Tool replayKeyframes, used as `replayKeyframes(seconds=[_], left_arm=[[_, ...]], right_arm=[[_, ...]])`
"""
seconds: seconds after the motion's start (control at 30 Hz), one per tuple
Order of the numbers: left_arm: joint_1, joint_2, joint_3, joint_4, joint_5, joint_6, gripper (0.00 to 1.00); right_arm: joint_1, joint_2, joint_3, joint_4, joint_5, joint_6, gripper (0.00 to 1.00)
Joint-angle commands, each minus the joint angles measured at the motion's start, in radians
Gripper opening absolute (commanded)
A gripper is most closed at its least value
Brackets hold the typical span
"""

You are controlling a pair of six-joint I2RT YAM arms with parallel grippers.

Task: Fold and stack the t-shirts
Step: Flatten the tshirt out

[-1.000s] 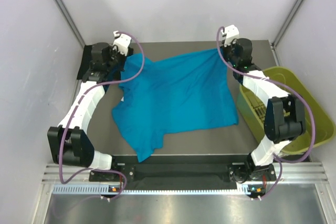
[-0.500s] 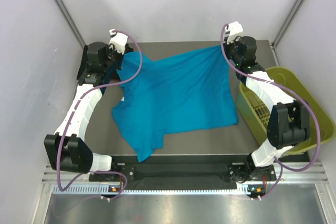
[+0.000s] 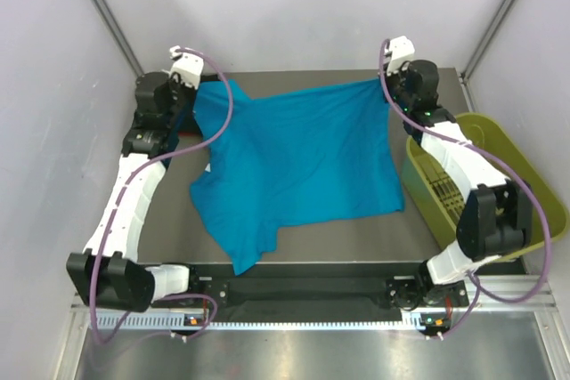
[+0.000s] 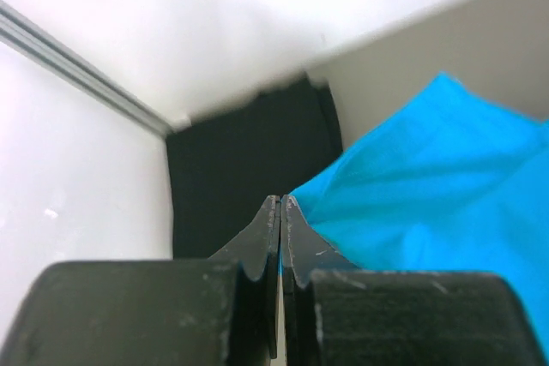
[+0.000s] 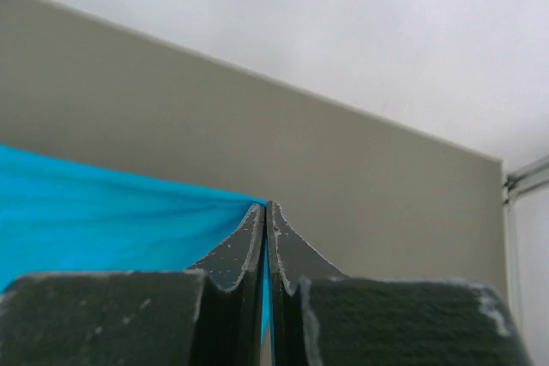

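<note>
Teal t-shirt (image 3: 303,162) lies spread — left gripper (image 4: 280,201) and right gripper (image 5: 267,206) each pinch a far corner.

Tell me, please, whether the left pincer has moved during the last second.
Yes. The left pincer has shifted left, toward the pale side wall, dragging the teal-blue cloth t-shirt's corner along.

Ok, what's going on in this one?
Both arms are working the teal shirt. The left gripper and right gripper are each shut on a far corner, holding that edge stretched between them at the back of the table. The rest of the shirt lies loose and unfolded on the table. A black cloth sits in the far left corner, and a bin stands at the right.
</note>
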Motion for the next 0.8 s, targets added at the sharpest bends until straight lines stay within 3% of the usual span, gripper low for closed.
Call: replayKeyframes(seconds=[0.0,0.13,0.3,0.43,0.5,0.67,0.77], left_arm=[[0.002,-0.119,0.110,0.111,0.060,-0.019,0.00],[0.002,-0.122,0.235,-0.019,0.185,-0.051,0.00],[0.002,-0.087,0.288,-0.238,0.344,-0.157,0.00],[0.003,-0.089,0.190,-0.257,0.400,-0.232,0.00],[0.014,-0.064,0.150,-0.228,0.412,-0.347,0.00],[0.031,0.100,0.027,-0.276,0.438,-0.503,0.00],[0.045,0.182,-0.082,-0.208,0.499,-0.557,0.00]], right_arm=[[0.020,-0.198,0.047,0.036,0.010,0.037,0.00],[0.023,-0.312,0.061,-0.023,-0.035,0.079,0.00],[0.030,-0.387,0.015,-0.172,-0.069,0.123,0.00],[0.032,-0.407,-0.039,-0.235,-0.070,0.128,0.00],[0.033,-0.392,-0.057,-0.255,-0.070,0.154,0.00],[0.043,-0.312,-0.108,-0.300,-0.105,0.211,0.00],[0.047,-0.246,-0.123,-0.315,-0.078,0.211,0.00]])
